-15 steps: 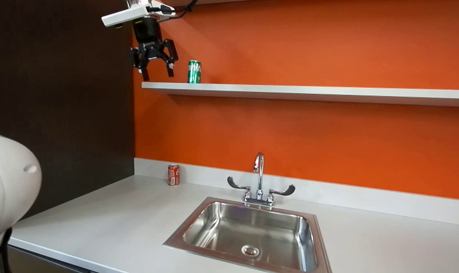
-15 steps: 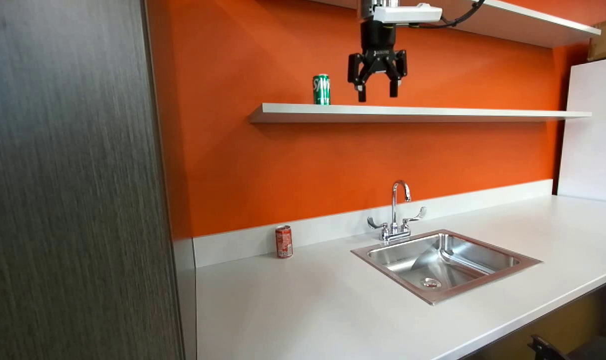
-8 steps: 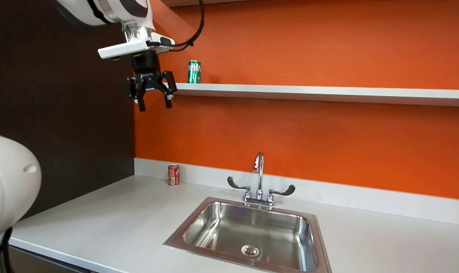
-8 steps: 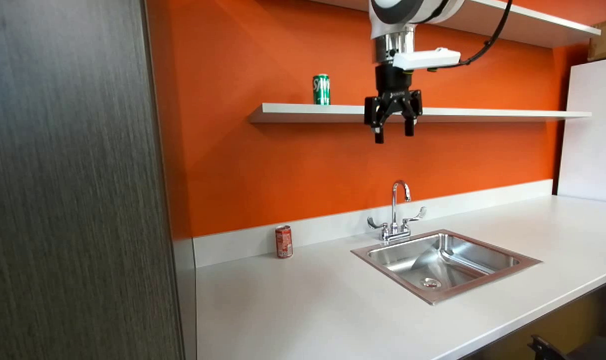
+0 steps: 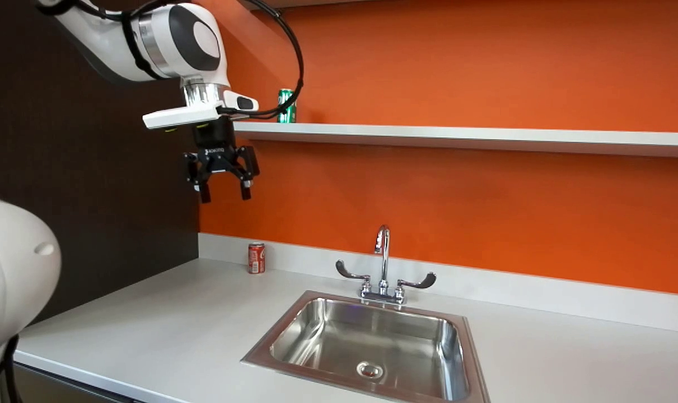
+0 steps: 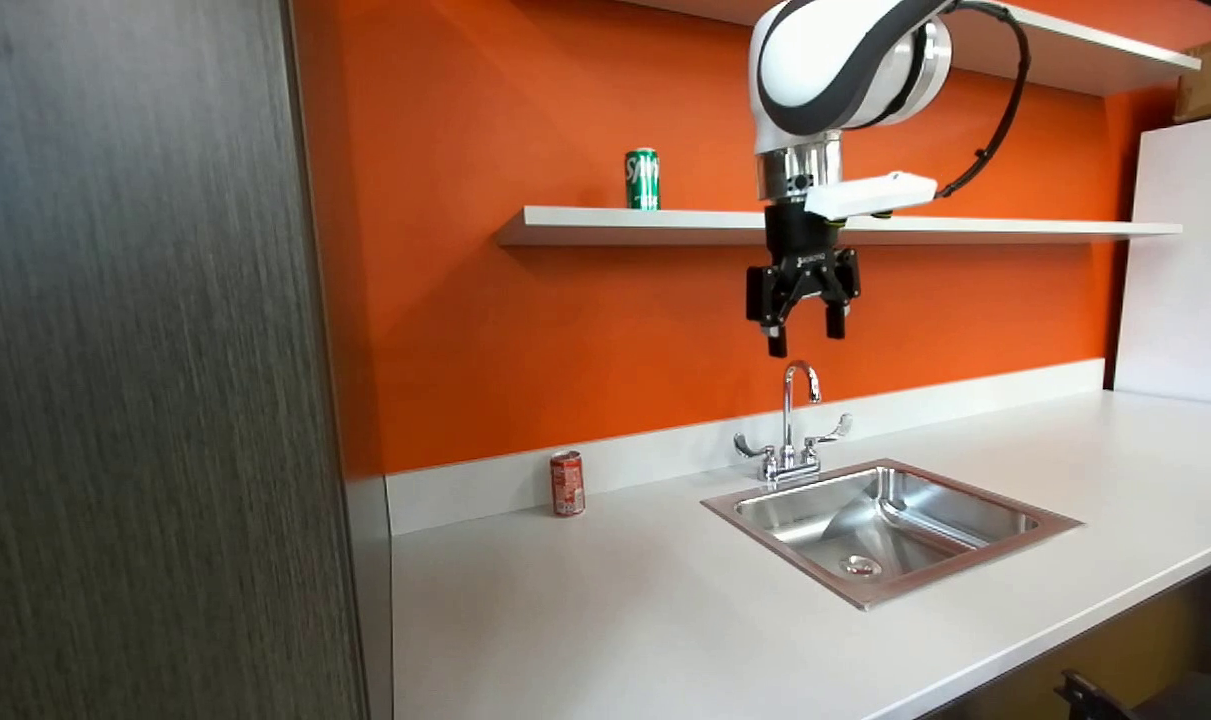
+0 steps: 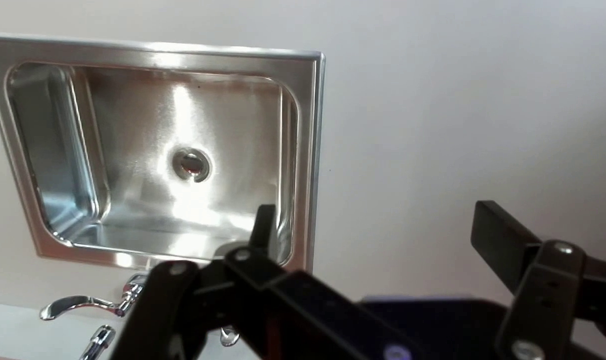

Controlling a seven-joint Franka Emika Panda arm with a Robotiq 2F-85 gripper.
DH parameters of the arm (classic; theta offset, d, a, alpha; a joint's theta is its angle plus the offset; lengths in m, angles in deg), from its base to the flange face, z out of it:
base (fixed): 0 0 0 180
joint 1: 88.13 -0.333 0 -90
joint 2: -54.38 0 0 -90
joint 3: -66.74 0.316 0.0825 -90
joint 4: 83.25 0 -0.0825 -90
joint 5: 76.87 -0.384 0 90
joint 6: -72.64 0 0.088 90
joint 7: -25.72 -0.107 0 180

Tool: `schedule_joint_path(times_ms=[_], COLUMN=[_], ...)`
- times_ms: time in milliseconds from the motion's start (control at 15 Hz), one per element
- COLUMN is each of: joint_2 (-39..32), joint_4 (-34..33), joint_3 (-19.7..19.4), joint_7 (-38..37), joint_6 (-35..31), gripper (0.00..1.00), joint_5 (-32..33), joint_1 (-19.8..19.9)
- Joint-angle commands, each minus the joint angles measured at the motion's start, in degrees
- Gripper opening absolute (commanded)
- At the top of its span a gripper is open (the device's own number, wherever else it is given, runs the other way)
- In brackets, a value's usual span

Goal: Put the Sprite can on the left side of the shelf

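My claw (image 6: 807, 337) hangs spread and empty — the Sprite can (image 6: 642, 180) stands upright, higher, toward the left of the white shelf (image 6: 605, 222); only retreat remains, I judge.

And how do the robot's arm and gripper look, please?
The arm is white and rounded, with dark grey panels, a silvery collar and black cables. The gripper is black, with two jointed fingers, silvery screws and small white lettering. Above it is a white bar-shaped housing.
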Motion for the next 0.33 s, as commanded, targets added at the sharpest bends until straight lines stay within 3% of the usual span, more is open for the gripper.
schedule_joint_path(times_ms=[0,267], joint_2=[0.02,0.2], joint_4=[0.25,0.39], joint_3=[1.19,1.14], joint_7=[0.55,0.63], joint_6=[-0.13,-0.21], gripper=[1.0,1.0], joint_5=[-0.66,-0.75], joint_1=[1.43,1.43])
